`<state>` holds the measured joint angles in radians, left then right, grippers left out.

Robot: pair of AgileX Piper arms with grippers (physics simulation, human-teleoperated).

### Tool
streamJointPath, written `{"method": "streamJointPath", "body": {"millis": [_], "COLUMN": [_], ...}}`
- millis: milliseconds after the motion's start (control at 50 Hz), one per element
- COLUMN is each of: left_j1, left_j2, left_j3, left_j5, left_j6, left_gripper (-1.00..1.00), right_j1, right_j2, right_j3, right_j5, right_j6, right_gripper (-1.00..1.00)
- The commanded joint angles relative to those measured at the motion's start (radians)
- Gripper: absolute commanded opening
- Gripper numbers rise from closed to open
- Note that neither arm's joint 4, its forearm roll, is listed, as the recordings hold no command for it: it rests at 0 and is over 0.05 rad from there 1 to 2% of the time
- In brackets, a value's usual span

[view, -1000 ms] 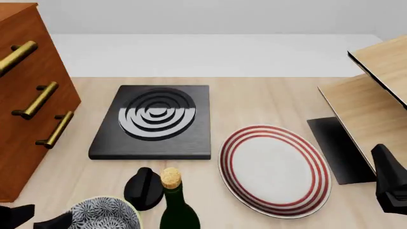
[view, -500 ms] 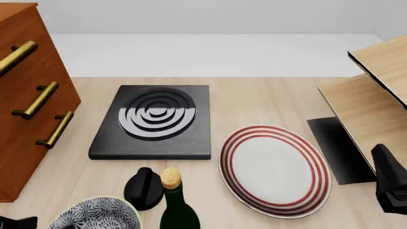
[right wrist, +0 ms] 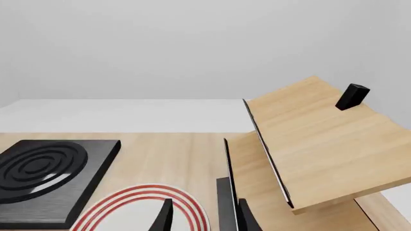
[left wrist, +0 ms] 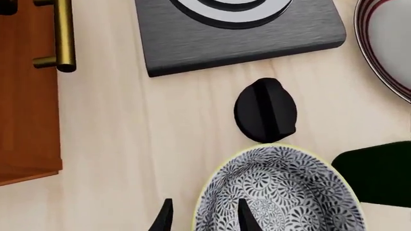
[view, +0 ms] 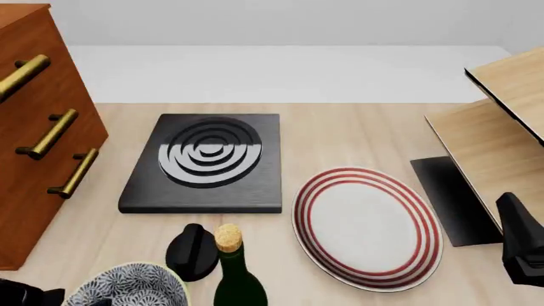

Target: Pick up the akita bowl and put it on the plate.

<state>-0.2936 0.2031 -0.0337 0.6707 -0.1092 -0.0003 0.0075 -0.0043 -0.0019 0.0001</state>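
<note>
The akita bowl [view: 132, 287], blue-and-white patterned with a pale rim, sits at the table's near left edge, partly cut off by the front view. In the left wrist view my left gripper [left wrist: 204, 219] is open and straddles the akita bowl [left wrist: 282, 192] at its rim, one finger outside and one inside. Only a dark bit of the left gripper [view: 38, 298] shows in the front view. The plate [view: 365, 226], white with red rings, lies to the right of the bowl, with nothing on it. My right gripper [view: 523, 255] hangs open near the table's right edge, beyond the plate [right wrist: 138, 207].
A corked dark bottle [view: 229, 268] stands right beside the bowl, toward the plate. A black oval object [view: 191, 252] lies just behind the bowl. The black stove [view: 208, 159] sits farther back. A wooden drawer cabinet [view: 34, 140] is at the left, and wooden shelves [view: 493, 127] at the right.
My left gripper has sunk lower at the bowl's left rim and now shows less in the front view. The bowl, the plate and the right arm have not moved.
</note>
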Motion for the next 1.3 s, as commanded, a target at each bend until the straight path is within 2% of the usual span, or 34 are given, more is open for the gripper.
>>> {"method": "streamJointPath", "body": {"millis": [20,140,360,380,420,660,840,900,1000,1140,1160,1200,1220,1300], "left_j1": [-0.021,-0.025,-0.022,0.009,-0.006,0.014,0.061,0.111,0.144,0.181,0.210,0.226,0.209,0.234], "left_j2": [0.024,0.046,-0.023,-0.045,-0.048,-0.042,-0.104,-0.142,-0.175,-0.200,-0.200,-0.201,-0.202,-0.199], "left_j3": [0.034,0.034,0.034,0.034,0.034,0.033,0.034,0.033,0.030,-0.029,-0.034,-0.019,-0.024,-0.063], "left_j5": [-0.026,-0.033,0.069,0.079,0.093,0.070,0.133,0.179,0.209,0.268,0.266,0.268,0.272,0.290], "left_j6": [-0.022,-0.032,-0.038,-0.016,-0.037,-0.029,0.038,0.096,0.121,0.169,0.176,0.217,0.195,0.223], "left_gripper": [1.00,1.00,1.00,-1.00,-1.00,-1.00,-1.00,-1.00,-1.00,-1.00,-1.00,-1.00,-1.00,-1.00], "right_j1": [0.000,0.000,0.000,0.000,0.000,0.000,0.000,0.000,0.000,0.000,0.000,0.000,0.000,0.000], "right_j2": [0.000,0.000,0.000,0.000,0.000,0.000,0.000,0.000,0.000,0.000,0.000,0.000,0.000,0.000], "right_j3": [0.000,0.000,0.000,0.000,0.000,0.000,0.000,0.000,0.000,0.000,0.000,0.000,0.000,0.000], "right_j5": [0.000,0.000,0.000,0.000,0.000,0.000,0.000,0.000,0.000,0.000,0.000,0.000,0.000,0.000], "right_j6": [0.000,0.000,0.000,0.000,0.000,0.000,0.000,0.000,0.000,0.000,0.000,0.000,0.000,0.000], "right_gripper": [1.00,1.00,1.00,1.00,1.00,1.00,1.00,1.00,1.00,1.00,1.00,1.00,1.00,1.00]}}
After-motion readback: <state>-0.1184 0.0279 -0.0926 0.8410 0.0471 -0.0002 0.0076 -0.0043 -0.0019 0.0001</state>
